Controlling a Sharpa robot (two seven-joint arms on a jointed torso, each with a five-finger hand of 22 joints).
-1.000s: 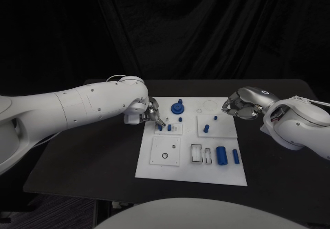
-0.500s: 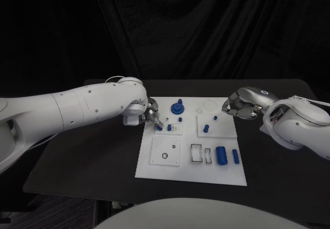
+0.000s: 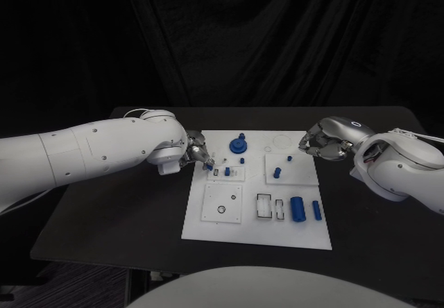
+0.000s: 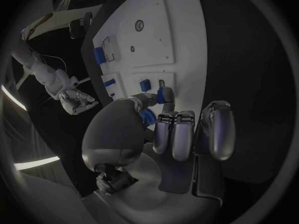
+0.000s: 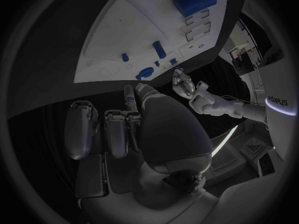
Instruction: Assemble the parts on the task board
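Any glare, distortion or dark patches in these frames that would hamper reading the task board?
Head view: task board evenly lit, no glare, surroundings black. Left wrist view: fisheye bends the board's edges, left hand shaded. Right wrist view: same bending; right hand dim.

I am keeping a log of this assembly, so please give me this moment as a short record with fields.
Surface: black table
Board: white plastic task board, flat at the table's middle
Left robot hand: at the board's left edge, pinching a small blue peg
Right robot hand: beside the board's right edge, fingers curled in, holding nothing
Loose parts: large blue cylinder and slimmer blue cylinder, lying near the board's right side
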